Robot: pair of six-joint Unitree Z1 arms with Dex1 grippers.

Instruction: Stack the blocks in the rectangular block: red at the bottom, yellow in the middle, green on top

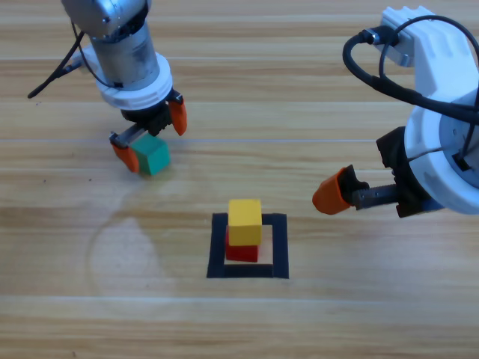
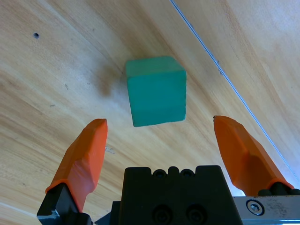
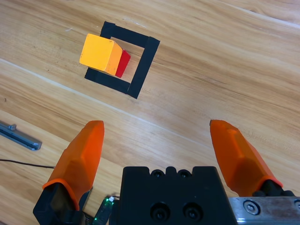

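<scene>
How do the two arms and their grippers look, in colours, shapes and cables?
The left arm is a silver-grey cylinder with a thin black cable. The right arm carries thick black cables looping over it. The left gripper and right gripper each have a black body and two tapered orange jaws.
</scene>
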